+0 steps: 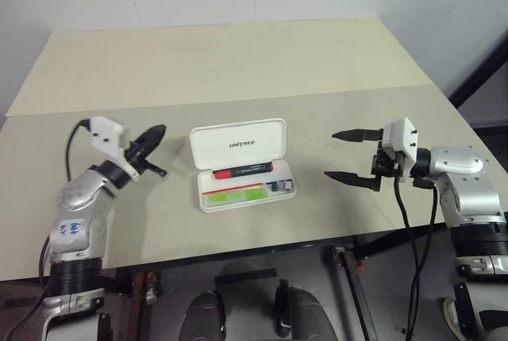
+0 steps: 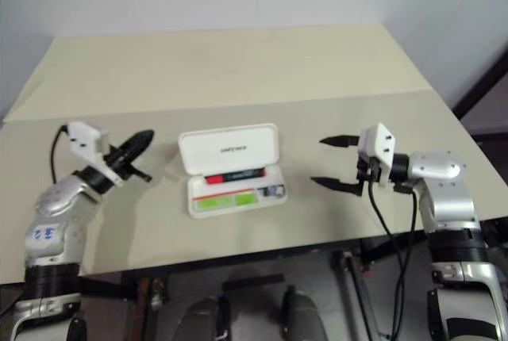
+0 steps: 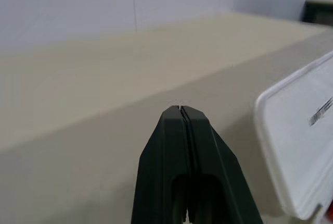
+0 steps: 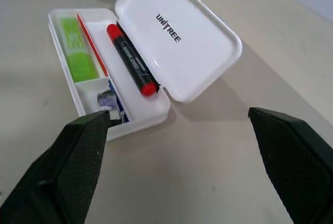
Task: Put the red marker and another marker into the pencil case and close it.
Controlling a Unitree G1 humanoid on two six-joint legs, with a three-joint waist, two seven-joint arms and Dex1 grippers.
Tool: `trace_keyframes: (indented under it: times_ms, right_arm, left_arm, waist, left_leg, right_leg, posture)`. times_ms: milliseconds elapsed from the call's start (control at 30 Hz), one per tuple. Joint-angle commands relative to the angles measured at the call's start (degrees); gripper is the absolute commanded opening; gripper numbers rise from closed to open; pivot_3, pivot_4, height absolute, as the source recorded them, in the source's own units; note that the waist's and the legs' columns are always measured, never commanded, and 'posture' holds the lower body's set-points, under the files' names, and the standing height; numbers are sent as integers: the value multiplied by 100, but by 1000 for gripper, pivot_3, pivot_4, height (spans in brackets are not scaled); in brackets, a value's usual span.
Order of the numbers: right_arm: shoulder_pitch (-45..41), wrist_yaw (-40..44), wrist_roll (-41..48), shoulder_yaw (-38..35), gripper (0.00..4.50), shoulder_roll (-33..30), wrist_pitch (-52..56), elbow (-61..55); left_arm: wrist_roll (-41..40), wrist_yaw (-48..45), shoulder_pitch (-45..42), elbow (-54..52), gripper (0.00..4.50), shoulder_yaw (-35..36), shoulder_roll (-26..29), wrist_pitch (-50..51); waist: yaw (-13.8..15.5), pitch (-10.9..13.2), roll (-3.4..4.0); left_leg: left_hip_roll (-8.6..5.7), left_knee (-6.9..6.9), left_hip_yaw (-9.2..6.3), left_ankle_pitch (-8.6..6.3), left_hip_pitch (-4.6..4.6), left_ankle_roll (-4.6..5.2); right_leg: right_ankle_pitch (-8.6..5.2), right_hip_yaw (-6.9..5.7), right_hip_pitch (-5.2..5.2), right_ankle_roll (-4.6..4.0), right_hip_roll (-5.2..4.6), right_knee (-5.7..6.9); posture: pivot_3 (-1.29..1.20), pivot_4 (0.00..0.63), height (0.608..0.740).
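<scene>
The white pencil case [image 1: 213, 144] lies open in the middle of the table, its lid raised at the far side. Inside its tray lie the red marker [image 1: 242, 171], a black barrel with red ends, and in front of it the bright green marker [image 1: 234, 195]. Left of the case, apart from it, my left gripper [image 1: 155, 136] is shut on nothing, its fingers [image 3: 177, 130] pressed together beside the lid [image 3: 299, 130]. To the case's right my right gripper [image 1: 344, 155] stands open and empty, facing the case [image 4: 197, 52], the red marker [image 4: 132, 60] and the green marker [image 4: 78, 52].
A small grey-blue item [image 1: 279, 186] sits in the tray's right-hand compartment. The beige table [image 1: 238, 63] stretches far behind the case, with a seam across it. Its front edge [image 1: 262, 247] runs just in front of the case. A white wall stands behind.
</scene>
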Motion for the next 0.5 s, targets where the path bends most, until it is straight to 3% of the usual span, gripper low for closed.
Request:
trace_keyframes:
  times_ms: [33,233,500]
  right_arm:
    - [-73,-99,50,-74,4500,-27,-12,-239]
    - [24,-213,76,-65,4500,-22,63,-420]
    - [93,-294,83,-58,4500,-23,154,-563]
  left_arm:
    - [60,-81,-408,298,33,-258,-157,172]
    - [-52,-600,-768,580,33,-347,-390,-287]
    - [-228,-1452,-677,267,33,-269,-279,-1028]
  waist:
    - [1,0,0]
    - [-6,0,0]
    - [-29,0,0]
  left_leg:
    - [0,0,1,4,0,-10]
    - [0,-2,4,9,-4,-24]
    - [1,5,6,9,-2,-24]
  right_leg:
    - [0,0,0,0,1,-1]
    - [-1,-1,-1,1,3,-3]
    - [0,0,-1,2,0,-2]
  posture:
    - [0,150,740]
    - [0,150,740]
    - [0,150,740]
